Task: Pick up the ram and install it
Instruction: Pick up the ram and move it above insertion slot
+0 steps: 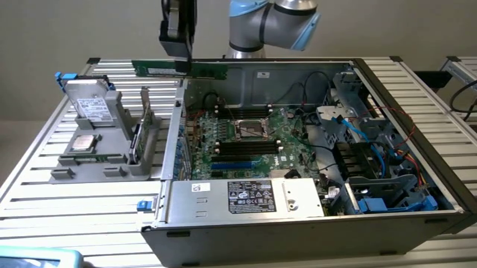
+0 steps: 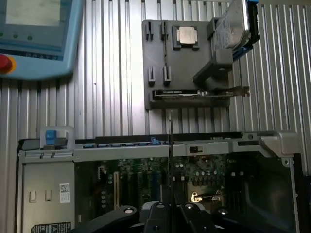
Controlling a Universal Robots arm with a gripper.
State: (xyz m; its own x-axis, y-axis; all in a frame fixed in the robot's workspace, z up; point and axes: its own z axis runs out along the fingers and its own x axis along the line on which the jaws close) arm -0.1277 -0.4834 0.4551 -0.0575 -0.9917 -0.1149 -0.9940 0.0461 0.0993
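Item: my gripper point(image 1: 182, 66), jaws clamped on the ram point(image 1: 211, 71) near its middle.
Ram: held level in the air, over the open case's point(image 1: 298, 240) far corner toward the exterior view's left, well above the motherboard point(image 1: 246, 139).
From my wrist the ram point(image 2: 170, 160) shows edge-on as a thin line, apparently crossing the case wall.
Beside the case: grey holder point(image 1: 82, 173) carrying a processor chip point(image 1: 82, 142), a hard drive point(image 1: 93, 106) and an upright card point(image 1: 143, 125).
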